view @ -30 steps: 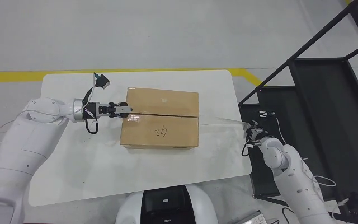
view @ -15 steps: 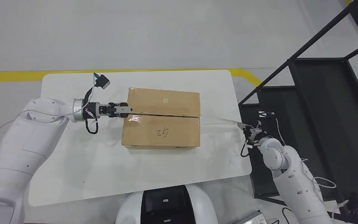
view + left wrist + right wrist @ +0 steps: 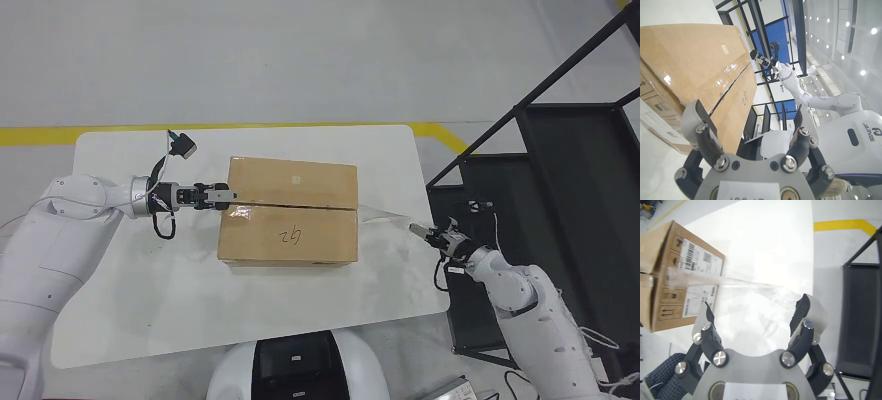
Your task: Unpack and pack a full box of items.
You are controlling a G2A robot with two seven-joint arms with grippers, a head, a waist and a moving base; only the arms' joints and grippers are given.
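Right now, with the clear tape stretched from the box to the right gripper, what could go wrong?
The clear tape seems stuck to one finger of the open right gripper, so it may not drop off. It looks joined to the cardboard box, so more pull might drag the box; the open left gripper does not clamp it.

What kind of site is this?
Probably a warehouse or factory test floor: smooth grey floor with a yellow painted line, black metal shelving rack, and a brown cardboard box on a white table.
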